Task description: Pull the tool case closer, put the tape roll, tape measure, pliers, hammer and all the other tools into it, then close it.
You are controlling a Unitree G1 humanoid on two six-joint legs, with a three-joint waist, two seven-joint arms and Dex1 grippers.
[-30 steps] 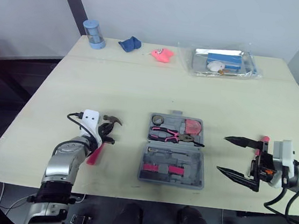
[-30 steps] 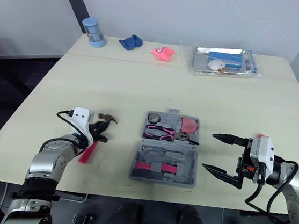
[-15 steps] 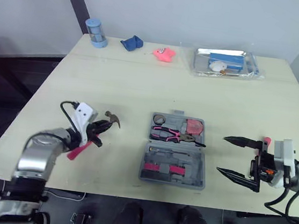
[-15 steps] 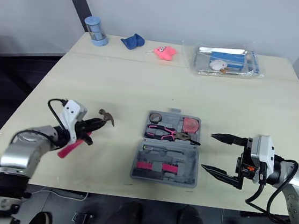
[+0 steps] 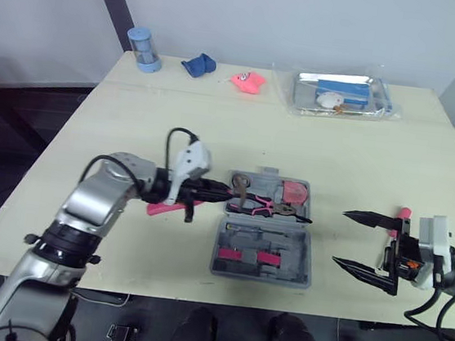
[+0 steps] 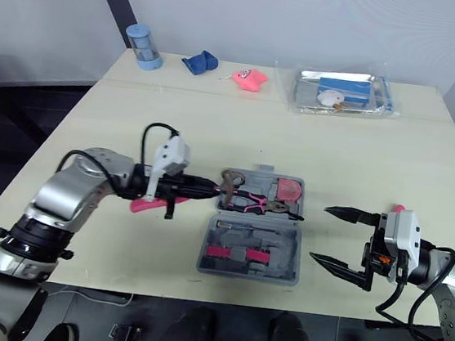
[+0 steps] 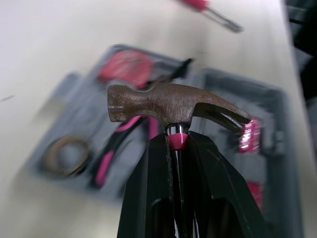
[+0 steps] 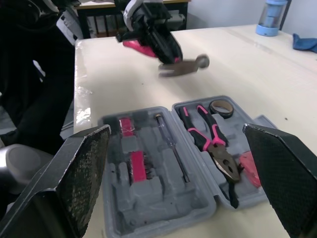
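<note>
Well, the job is looking roughly halfway along from where I am standing. One tool case [image 5: 303, 247] is lying open on the surface [image 5: 216, 128], toward six o'clock from its centre and near the front edge, so the pulling-closer part seems done. Its far half is already holding one pair of pliers [image 5: 266, 205], one tape roll [image 8: 221, 106] and one reddish rounded piece [image 5: 294, 193] that I am taking for the tape measure. Its near half is carrying two pink-marked pieces [image 5: 244, 256] and one slim driver [image 8: 171, 144] in its slots. The left tool [image 5: 215, 191] is reaching in from nine o'clock of the case, its fingers clamped on the neck of the one hammer [image 7: 173, 104]. It is carrying the hammer in the air, head over the case's nine o'clock edge and pink handle trailing back along the arm. The right tool [image 5: 340, 237] is hanging at three o'clock of the case with its two fingers spread wide, gripping nothing. Just beyond it, one pink-handled screwdriver [image 7: 213, 14] is lying loose on the surface. So, by my reckoning, the hammer and that screwdriver are waiting to go in, and then the lid needs shutting. Along the twelve o'clock edge four bystanders are sitting: one blue canister [image 5: 138, 49], one blue cloth [image 5: 196, 67], one pink lump [image 5: 247, 81] and one clear bag [image 5: 343, 95].
</note>
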